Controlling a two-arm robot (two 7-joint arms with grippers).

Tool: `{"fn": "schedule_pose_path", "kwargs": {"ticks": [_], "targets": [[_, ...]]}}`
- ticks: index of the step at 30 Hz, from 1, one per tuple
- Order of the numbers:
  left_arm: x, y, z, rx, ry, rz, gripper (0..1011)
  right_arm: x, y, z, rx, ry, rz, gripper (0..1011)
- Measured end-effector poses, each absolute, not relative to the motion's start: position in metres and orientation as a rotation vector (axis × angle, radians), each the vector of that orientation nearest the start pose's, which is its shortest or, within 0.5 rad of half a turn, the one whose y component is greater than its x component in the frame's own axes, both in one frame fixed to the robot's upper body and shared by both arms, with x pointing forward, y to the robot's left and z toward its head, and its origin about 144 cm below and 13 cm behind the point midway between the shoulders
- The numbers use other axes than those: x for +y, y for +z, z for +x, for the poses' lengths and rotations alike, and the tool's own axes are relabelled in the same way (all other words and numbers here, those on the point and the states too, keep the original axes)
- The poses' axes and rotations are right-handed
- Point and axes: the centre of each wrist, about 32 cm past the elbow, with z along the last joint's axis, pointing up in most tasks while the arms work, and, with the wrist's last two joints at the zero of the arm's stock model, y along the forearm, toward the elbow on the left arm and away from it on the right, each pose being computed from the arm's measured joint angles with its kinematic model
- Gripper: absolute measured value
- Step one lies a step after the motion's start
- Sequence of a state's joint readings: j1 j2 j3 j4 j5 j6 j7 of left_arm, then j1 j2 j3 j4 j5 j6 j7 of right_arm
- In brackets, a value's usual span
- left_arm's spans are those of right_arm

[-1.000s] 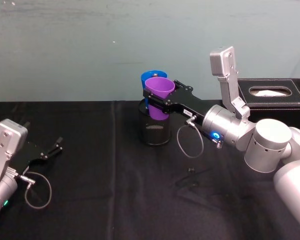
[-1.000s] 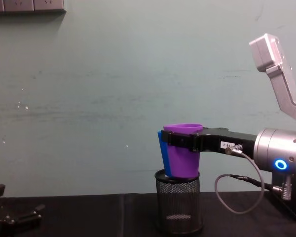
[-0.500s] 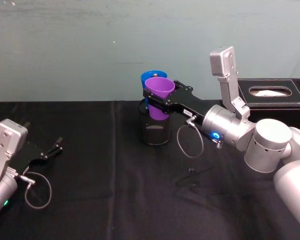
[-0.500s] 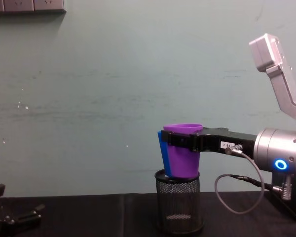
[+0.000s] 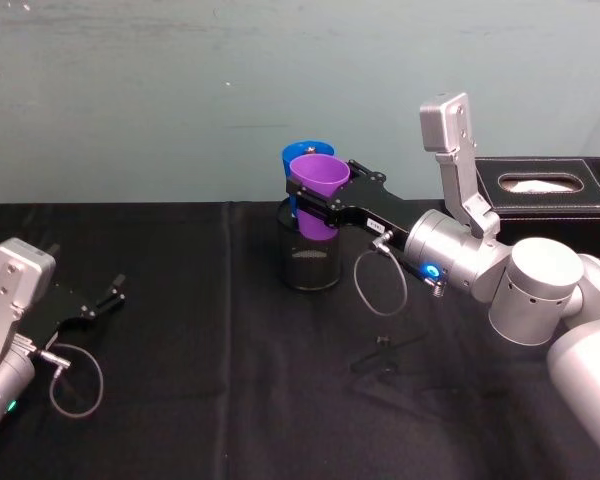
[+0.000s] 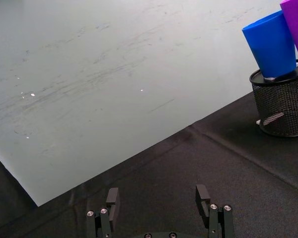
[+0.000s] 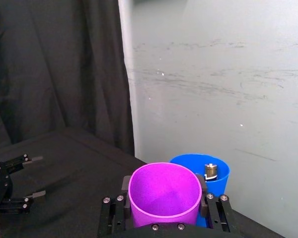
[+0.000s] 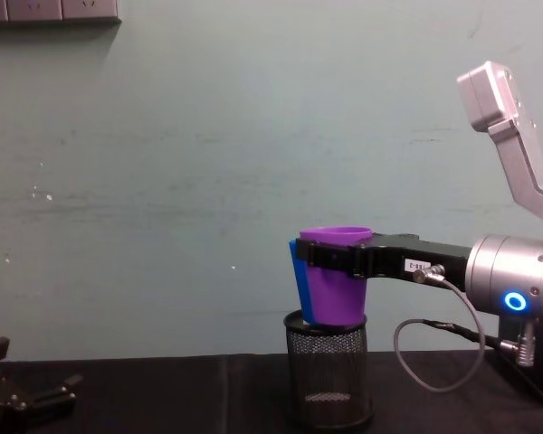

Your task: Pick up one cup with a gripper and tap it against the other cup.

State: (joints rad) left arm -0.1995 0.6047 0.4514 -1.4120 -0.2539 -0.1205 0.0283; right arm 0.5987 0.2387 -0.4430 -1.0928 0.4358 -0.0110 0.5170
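Purple cup [image 5: 316,172] hangs clear of the table [image 5: 200,400], clamped between the jaws of the right gripper [image 5: 326,190], which grip it just under the rim. It stands upright, mouth up and narrow end down, long axis near vertical. From the chest view its base sits level with the rim of the pen holder [image 8: 326,371].

Blue cup [image 5: 300,152] stands mouth up on top of that holder, on the far side of the purple one. In the left wrist view their walls meet near the top, so they seem to touch.

Behind both cups the wall [image 5: 180,100] is close, leaving little room that way. Left of the holder and in front of it the black table lies bare. To the right, the arm reaches in over the table, a cable [image 5: 380,285] looping beneath it, and a tissue box [image 5: 545,185] sits at the back edge.

A white label [image 8: 414,267] on the right gripper carries print too small to read.

Left gripper [image 5: 112,292] rests low at the table's left side, well apart from the cups, jaws apart and holding nothing.
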Motion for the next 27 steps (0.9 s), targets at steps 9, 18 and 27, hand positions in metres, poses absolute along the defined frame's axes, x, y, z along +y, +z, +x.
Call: {"fn": "schedule_pose_path", "kwargs": {"ticks": [9, 18, 27], "targets": [[0.3096, 1.1398, 0.4886, -0.285, 1.248, 0.304, 1000, -0.2121, 1.2073, 0.6063, -0.013, -0.79, 0.016, 735], [0.3096, 1.1398, 0.4886, -0.285, 1.248, 0.304, 1000, -0.2122, 1.2073, 0.6063, -0.013, -0.79, 0.016, 735], [0.3097, 1.1398, 0.4886, -0.285, 1.248, 0.304, 1000, -0.2122, 1.2073, 0.6063, -0.013, -0.79, 0.016, 735]]}}
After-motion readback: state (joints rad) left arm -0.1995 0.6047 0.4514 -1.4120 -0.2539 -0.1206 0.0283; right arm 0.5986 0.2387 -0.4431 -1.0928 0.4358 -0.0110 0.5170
